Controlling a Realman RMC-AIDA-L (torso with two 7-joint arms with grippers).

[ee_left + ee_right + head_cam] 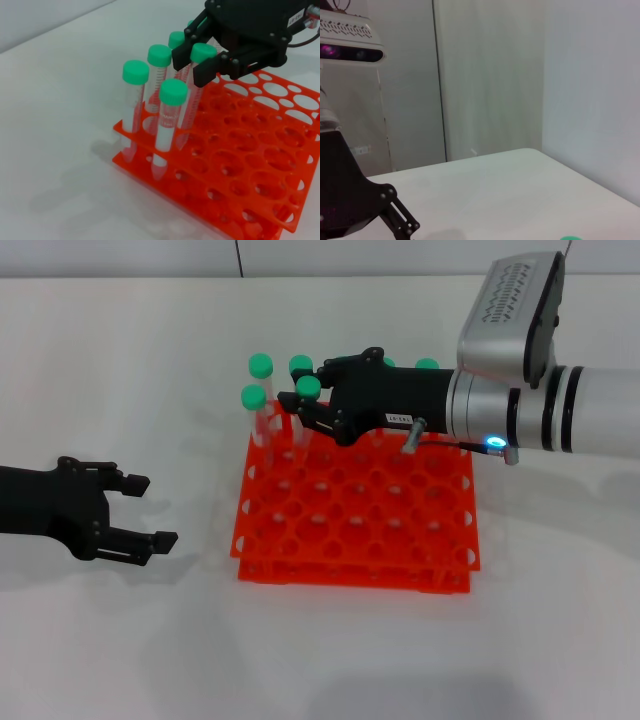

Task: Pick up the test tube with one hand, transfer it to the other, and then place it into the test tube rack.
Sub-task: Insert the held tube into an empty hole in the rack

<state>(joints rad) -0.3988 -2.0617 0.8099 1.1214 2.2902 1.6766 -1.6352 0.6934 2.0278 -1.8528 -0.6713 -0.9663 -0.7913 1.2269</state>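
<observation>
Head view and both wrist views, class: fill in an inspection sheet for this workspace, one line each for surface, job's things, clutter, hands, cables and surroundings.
Surface: white table, bare around the rack.
Job's things: orange test tube rack near the table's middle; green-capped tubes stand along its far-left holes; the test tube sits tilted in a rack hole with its cap between the right hand's fingers.
Clutter: nothing seen.
Hands: right hand, white-labelled, reaches over the rack's far side, shut on the test tube; left hand hangs open and empty to the rack's left.
Cables: a thin black wire runs under the right wrist.
Surroundings: pale wall panels behind the table.
</observation>
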